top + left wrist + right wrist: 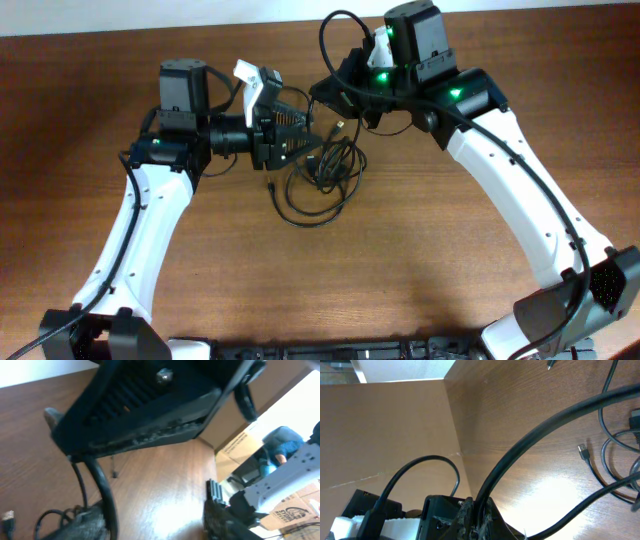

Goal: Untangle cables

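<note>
The cables (318, 178) lie in a loose tangle on the table (400, 290). The left gripper (298, 140) sits at the tangle's upper left edge. A strand (102, 490) hangs under its finger (140, 415), but it is unclear whether its jaws are gripping. The right gripper (342, 98) is just beyond the tangle, jaws clenched on one cable (545, 427) that runs back towards the tangle. A small plug (583, 450) lies at the tangle's edge.
</note>
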### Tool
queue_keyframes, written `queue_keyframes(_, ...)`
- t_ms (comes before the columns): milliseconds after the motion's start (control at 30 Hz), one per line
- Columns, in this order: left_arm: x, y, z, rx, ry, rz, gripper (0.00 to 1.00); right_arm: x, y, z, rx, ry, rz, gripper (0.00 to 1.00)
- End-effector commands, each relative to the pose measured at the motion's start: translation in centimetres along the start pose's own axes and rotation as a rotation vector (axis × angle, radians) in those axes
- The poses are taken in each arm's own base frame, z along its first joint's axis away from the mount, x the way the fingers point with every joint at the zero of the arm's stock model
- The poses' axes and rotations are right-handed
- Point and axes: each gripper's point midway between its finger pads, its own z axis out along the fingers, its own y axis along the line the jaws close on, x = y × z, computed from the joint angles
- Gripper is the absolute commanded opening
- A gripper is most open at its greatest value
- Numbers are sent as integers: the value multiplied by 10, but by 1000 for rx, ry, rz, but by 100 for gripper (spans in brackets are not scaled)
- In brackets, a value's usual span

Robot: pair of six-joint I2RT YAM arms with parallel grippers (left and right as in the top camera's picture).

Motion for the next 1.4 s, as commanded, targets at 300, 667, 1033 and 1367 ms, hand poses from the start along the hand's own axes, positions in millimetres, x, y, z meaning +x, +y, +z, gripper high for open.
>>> queue_keyframes(300, -11, 18, -2, -116, -20, -145, 0, -19, -2, -5, 50, -126, -151, 28)
queue_keyframes(667, -175, -99, -62, -61, -496, 115, 0, -43, -101, -44, 467, -227, -81, 78)
queue_keyframes(1033, -243, -100, -118, -166, -883, -12, 0, -38, -97, -40, 455, -187, -160, 78)
queue_keyframes(1367, -215, -39, -98, -458, -758, -134, 0, -39, -115, -46, 535, -200, -151, 80)
